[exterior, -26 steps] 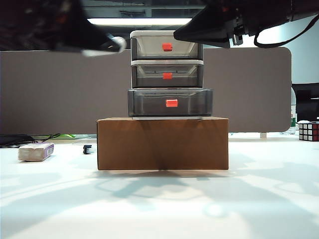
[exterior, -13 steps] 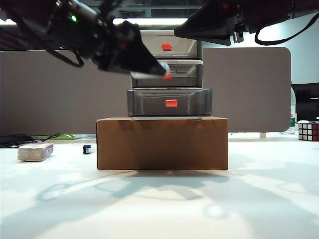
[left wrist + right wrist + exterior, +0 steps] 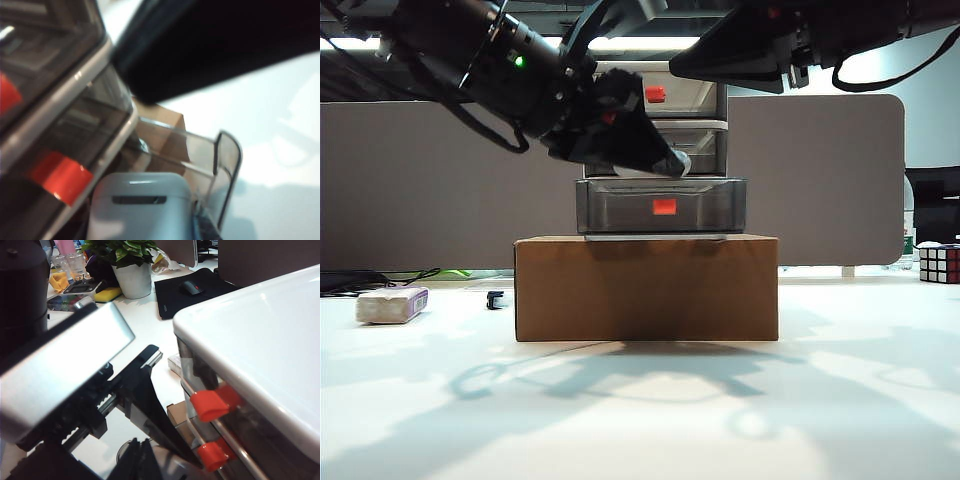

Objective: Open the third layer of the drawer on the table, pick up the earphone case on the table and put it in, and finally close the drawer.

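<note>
Exterior view, from the left: greyish block (image 3: 390, 305) with a purple side lying on the counter (image 3: 840, 400), well apart from the work; leave alone. Next, left claw (image 3: 660, 165) reaching in from the upper left, clamped on the earphone case (image 3: 141, 212), hanging just above the front of the third layer (image 3: 620, 208). Third layer pulled out, standing proud of the two upper tiers of the drawer (image 3: 705, 100), all perched on a cardboard box (image 3: 645, 290).

Left wrist view: white case low in shot, open tray's clear wall (image 3: 227, 165) beyond it, middle tier close alongside.

To do the step well, judging from this:
- Lower straight into the open tray, keeping clear of the overhanging middle tier and its red handle.
- Aim for the tray's middle, not its front wall, so nothing jams on closing.
- Release low; glossy rounded case likely to slide or roll if dropped.
- Avoid pressing down on the tray; cabinet merely resting on the box.

Further right, right claw (image 3: 705, 62) parked high beside the top tier; shut.
</note>
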`<state>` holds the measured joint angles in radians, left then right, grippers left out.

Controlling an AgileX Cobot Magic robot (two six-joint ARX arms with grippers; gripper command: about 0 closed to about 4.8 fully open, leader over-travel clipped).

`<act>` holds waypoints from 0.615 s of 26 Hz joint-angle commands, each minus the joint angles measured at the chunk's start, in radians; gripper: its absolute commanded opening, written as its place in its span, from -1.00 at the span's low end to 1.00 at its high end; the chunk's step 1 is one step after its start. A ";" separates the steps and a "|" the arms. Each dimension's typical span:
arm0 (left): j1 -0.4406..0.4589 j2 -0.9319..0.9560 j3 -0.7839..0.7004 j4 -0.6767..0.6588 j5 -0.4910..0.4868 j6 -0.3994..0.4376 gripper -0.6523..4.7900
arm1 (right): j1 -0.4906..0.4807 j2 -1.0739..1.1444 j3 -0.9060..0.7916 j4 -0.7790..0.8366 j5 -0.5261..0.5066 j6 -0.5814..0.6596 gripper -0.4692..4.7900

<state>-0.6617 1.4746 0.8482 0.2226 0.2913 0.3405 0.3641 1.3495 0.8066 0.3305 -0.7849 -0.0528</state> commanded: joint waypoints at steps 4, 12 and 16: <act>0.002 -0.003 0.010 0.009 0.000 -0.031 -0.02 | 0.000 -0.007 0.006 0.010 -0.003 -0.004 -0.84; 0.002 -0.003 0.010 -0.032 -0.003 -0.038 0.41 | 0.000 -0.007 0.006 0.010 -0.003 -0.004 -0.84; 0.001 -0.031 0.010 -0.085 -0.011 -0.042 0.13 | 0.000 -0.007 0.006 0.009 -0.003 -0.003 -0.84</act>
<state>-0.6601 1.4666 0.8555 0.1707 0.2832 0.3016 0.3641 1.3468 0.8066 0.3309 -0.7856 -0.0532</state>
